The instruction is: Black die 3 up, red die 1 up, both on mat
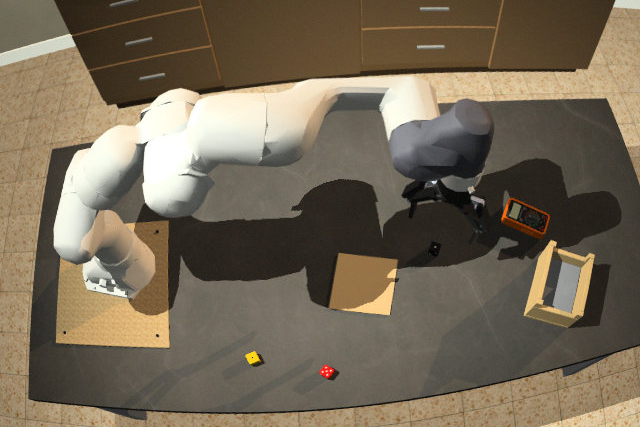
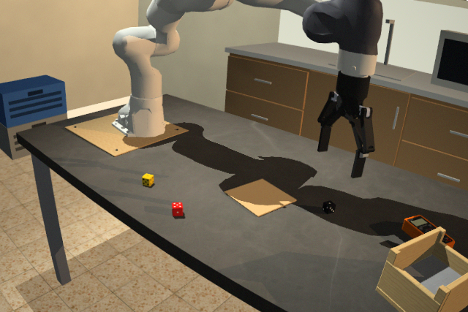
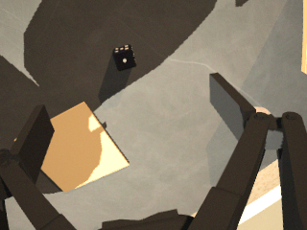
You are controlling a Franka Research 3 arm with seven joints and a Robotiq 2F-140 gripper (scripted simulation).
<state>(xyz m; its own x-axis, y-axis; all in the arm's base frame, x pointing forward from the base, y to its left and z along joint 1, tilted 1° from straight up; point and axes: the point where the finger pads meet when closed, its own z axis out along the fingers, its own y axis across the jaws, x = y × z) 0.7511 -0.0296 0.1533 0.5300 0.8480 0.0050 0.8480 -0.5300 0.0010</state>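
The black die (image 1: 435,248) (image 2: 328,207) (image 3: 125,57) lies on the dark table, just to the right of the tan mat (image 1: 361,282) (image 2: 260,196) (image 3: 71,149) and off it. The red die (image 1: 326,371) (image 2: 177,209) and the yellow die (image 1: 252,358) (image 2: 148,180) sit near the table's front edge, both off the mat. My gripper (image 1: 447,215) (image 2: 340,159) (image 3: 129,103) is open and empty. It points down and hangs well above the table, a little behind and to the right of the black die.
An orange multimeter (image 1: 524,217) (image 2: 419,223) lies right of the gripper. An open wooden crate (image 1: 537,282) (image 2: 400,286) stands at the table's right end. The arm's base stands on a tan plate (image 1: 103,329) (image 2: 98,134) at the left. Cabinets line the back.
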